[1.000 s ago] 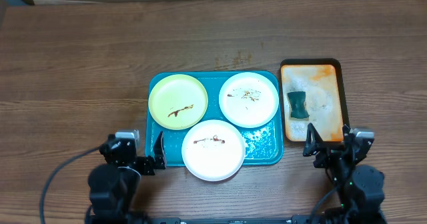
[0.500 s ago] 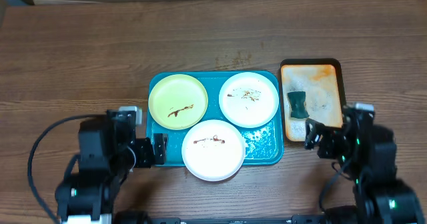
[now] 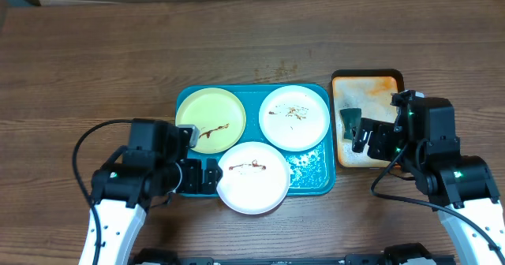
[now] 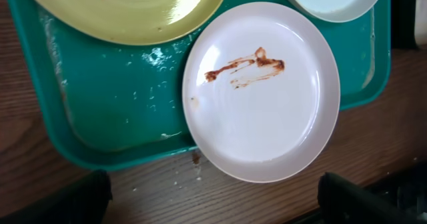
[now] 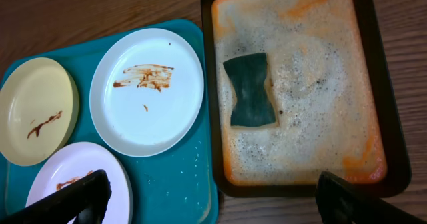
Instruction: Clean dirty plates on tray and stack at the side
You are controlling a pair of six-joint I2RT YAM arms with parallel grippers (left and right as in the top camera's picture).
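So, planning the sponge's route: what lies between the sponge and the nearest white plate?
Right wrist view: foam, the black rim of the orange tray, then a strip of the teal tray. Nothing else.

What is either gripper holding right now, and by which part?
Nothing. Left gripper and right gripper are both open and empty; the sponge lies ungripped.

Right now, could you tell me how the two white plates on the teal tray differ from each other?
The near white plate overhangs the front rim of the teal tray; the far white plate lies wholly inside it. The near white plate carries one dark brown streak; the far white plate has lighter, more scattered smears. Both are round, shallow and not yet wiped.
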